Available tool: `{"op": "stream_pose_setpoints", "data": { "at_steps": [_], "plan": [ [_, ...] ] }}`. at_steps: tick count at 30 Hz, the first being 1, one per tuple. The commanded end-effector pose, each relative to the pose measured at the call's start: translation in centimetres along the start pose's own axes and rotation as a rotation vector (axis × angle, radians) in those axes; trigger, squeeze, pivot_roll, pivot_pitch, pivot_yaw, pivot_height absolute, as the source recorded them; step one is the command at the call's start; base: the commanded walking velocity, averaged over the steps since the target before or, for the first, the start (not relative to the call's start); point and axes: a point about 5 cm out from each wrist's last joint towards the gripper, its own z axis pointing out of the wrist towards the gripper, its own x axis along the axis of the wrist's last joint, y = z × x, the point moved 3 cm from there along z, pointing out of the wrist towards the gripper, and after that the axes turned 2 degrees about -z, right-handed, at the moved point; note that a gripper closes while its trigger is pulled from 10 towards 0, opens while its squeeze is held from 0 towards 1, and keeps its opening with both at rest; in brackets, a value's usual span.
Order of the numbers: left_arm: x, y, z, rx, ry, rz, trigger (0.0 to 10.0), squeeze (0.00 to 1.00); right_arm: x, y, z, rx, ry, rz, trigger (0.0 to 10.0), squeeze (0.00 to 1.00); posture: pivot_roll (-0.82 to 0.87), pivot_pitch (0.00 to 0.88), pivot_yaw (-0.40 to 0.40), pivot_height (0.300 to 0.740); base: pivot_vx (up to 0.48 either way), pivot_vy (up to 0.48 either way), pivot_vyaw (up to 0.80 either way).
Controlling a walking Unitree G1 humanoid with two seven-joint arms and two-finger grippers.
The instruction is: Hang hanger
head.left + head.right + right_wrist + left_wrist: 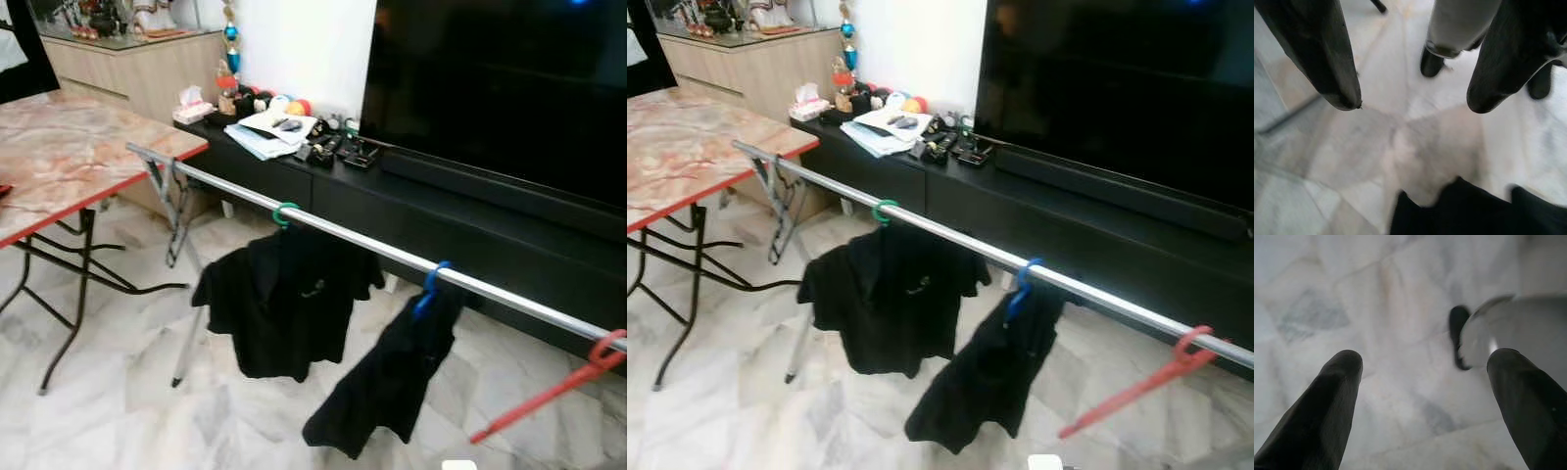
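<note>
A silver rail (392, 253) runs across in front of me from upper left to lower right. On it hang a green hanger (285, 213) with a black shirt (284, 299), a blue hanger (429, 286) with a black garment (392, 377), and a bare red hanger (563, 385) at the far right, tilted down to the left. My left gripper (1425, 367) is open over the marble floor. My right gripper (1413, 105) is open too, pointing at the floor above dark cloth (1469, 210).
A folding table (69, 162) with a marble-pattern top stands at the left. A black TV console (460, 220) with a large TV (500, 88) and clutter runs behind the rail. A wooden cabinet (137, 69) is at the back left. The floor (98, 411) is pale marble.
</note>
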Motion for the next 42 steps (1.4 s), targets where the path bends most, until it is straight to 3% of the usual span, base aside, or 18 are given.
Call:
{"op": "stream_pose_setpoints", "data": {
  "at_steps": [1, 8, 19, 34, 38, 42],
  "plan": [
    [0.1, 0.5, 0.1, -0.012, 0.000, 0.003, 10.0, 0.00, -0.8, 1.2, -0.1, -0.023, -0.019, 0.005, 10.0, 0.00, 0.09, 0.000, -0.009, 0.740, 0.000, 0.285, 0.00],
    [0.0, 0.4, 0.1, -0.012, -0.002, 0.002, 10.0, 0.00, -0.7, 1.3, -0.1, -0.020, -0.017, 0.000, 10.0, 0.00, 0.10, 0.000, -0.010, 0.740, 0.000, 0.284, 0.00],
    [0.0, 0.4, 0.1, -0.014, -0.002, 0.002, 10.0, 0.00, -0.7, -0.1, -0.1, 0.000, -0.015, -0.011, 10.0, 0.00, 0.10, 0.000, -0.009, 0.740, 0.000, 0.283, 0.00],
    [-0.1, 0.4, 0.0, -0.012, -0.005, 0.000, 10.0, 0.00, -0.7, 0.1, -0.1, -0.003, -0.014, -0.003, 10.0, 0.00, 0.10, 0.000, -0.008, 0.740, 0.000, 0.284, 0.00],
    [0.1, 0.4, 0.0, -0.018, 0.004, -0.020, 10.0, 0.00, -0.7, 0.1, -0.1, -0.003, -0.014, -0.001, 10.0, 0.00, 0.10, 0.000, -0.008, 0.740, 0.000, 0.060, 0.00],
    [0.4, 0.7, 0.1, -0.042, 0.006, -0.116, 10.0, 0.00, -0.7, 0.0, -0.1, -0.003, -0.013, 0.001, 10.0, 0.00, 0.10, 0.000, -0.008, 0.740, 0.000, 0.000, 0.00]
  ]
}}
